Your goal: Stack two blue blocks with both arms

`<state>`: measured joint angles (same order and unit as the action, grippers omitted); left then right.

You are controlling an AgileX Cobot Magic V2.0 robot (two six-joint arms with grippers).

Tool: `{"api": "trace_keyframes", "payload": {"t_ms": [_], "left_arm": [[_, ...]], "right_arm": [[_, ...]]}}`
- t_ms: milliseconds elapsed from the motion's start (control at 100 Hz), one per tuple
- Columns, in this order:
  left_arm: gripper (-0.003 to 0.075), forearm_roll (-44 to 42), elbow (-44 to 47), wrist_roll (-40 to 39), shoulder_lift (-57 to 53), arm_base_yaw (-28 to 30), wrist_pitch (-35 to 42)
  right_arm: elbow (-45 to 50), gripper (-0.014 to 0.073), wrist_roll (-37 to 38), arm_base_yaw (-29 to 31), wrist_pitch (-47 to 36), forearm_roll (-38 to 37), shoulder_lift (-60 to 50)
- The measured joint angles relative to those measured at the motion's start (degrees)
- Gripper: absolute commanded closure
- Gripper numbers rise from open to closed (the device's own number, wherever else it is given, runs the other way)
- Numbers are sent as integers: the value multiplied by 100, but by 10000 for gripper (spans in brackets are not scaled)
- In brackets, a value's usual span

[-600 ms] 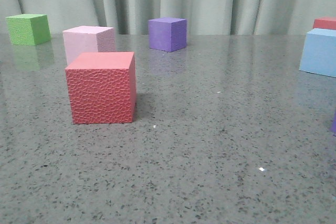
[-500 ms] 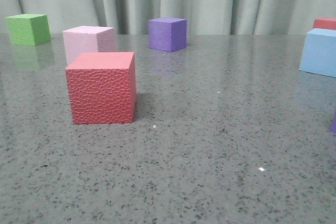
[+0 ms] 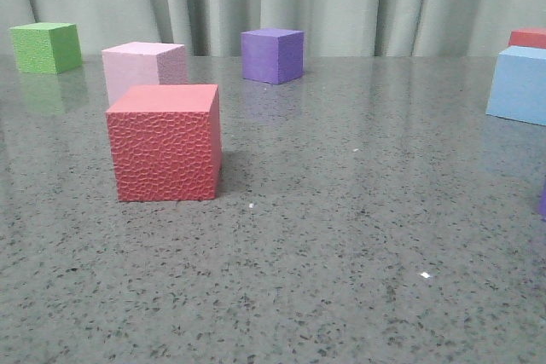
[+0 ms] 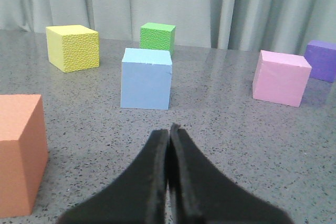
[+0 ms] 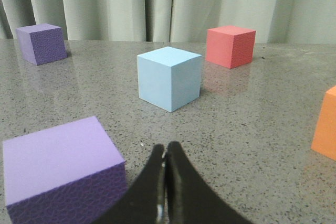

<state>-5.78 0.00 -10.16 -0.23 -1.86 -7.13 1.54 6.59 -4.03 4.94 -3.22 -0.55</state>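
One light blue block point(image 3: 519, 84) stands at the right edge of the front view, cut off by the frame; the right wrist view shows a blue block point(image 5: 168, 78) a short way ahead of my right gripper point(image 5: 165, 149), which is shut and empty. Another blue block point(image 4: 146, 78) sits on the table straight ahead of my left gripper point(image 4: 169, 130), also shut with nothing between its fingers. Neither gripper touches a block. Neither arm shows in the front view.
In the front view a red cube point(image 3: 165, 142) stands left of centre, a pink cube point(image 3: 143, 69) behind it, a green cube point(image 3: 46, 47) far left, a purple cube point(image 3: 272, 54) at the back. A purple cube point(image 5: 60, 168) lies close beside my right gripper; an orange cube point(image 4: 19, 153) beside my left. Curtain behind.
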Motion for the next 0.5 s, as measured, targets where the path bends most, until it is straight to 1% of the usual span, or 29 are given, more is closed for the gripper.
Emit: {"api": "trace_keyframes", "payload": {"t_ms": [390,500], "left_arm": [[739,0,0,0,0,0,0],[739,0,0,0,0,0,0]], "right_arm": [[0,662,0,0,0,0,0],[9,662,0,0,-111,0,0]]}}
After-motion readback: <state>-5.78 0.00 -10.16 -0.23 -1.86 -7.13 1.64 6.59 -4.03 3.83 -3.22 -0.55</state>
